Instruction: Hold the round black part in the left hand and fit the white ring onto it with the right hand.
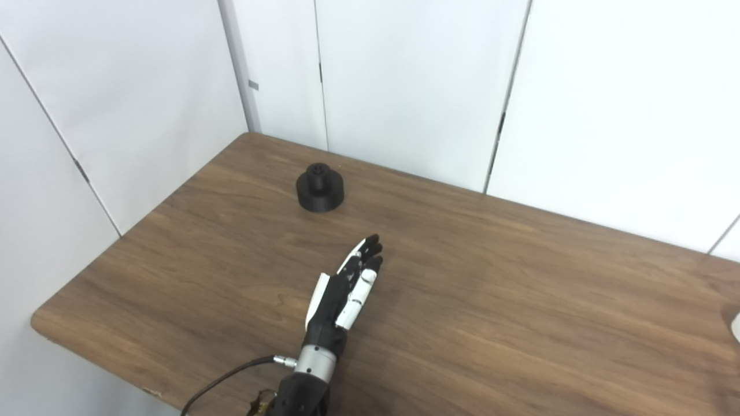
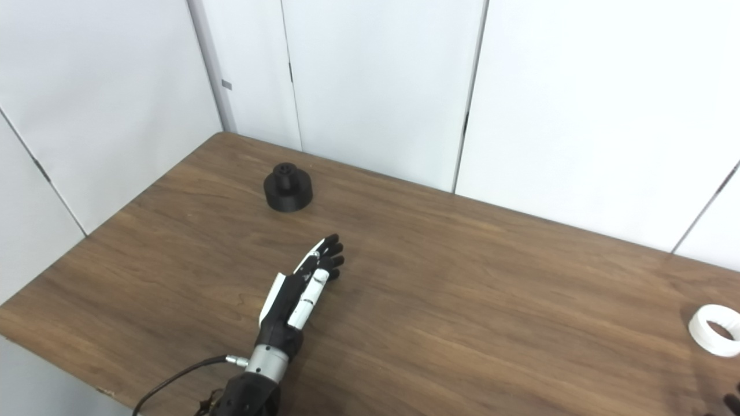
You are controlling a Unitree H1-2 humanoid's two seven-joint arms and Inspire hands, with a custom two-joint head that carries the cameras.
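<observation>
Wooden table, white wall panels behind.

wood table, white wall panels

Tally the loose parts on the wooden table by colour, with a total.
Black: 1, the round black plastic part near the table's far left corner.
White: 1, the white plastic ring at the table's right side, whole only in the right eye view.
Total: 2
</observation>
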